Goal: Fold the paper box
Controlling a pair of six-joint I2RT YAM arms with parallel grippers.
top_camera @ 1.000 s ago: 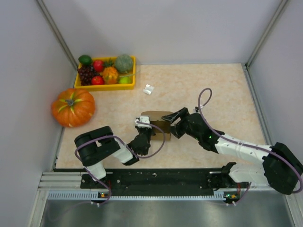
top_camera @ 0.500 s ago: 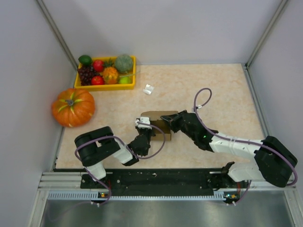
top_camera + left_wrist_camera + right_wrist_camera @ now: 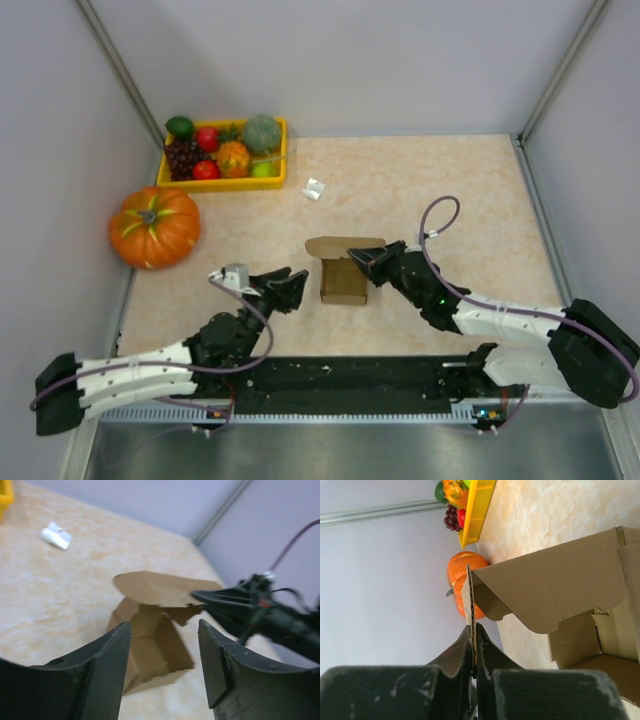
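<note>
1. Left gripper (image 3: 292, 284) has backed off the small brown kraft cardboard paper box (image 3: 343, 285), and its arm now lies low to the left. Top view: the jaws are spread and empty, near the box's left wall without touching it. The box sits open-topped on the beige speckled table (image 3: 460, 190) with its rounded lid flap (image 3: 345, 245) raised on the far side. Right gripper (image 3: 372, 258) is at the flap's right end.
2. Left wrist view: the fingers stand wide apart with the box (image 3: 150, 650) framed between them, untouched. Right gripper (image 3: 212, 597) nips the flap (image 3: 150, 586).
3. Right wrist view: right gripper (image 3: 472, 631) is clamped tight on the thin flap edge (image 3: 468, 592).
4. Handling, my read: light thin card, stiff across the panels, creases easily and slides on the table. Pinch flap edges near the score lines and brace a wall with the free gripper.
</note>
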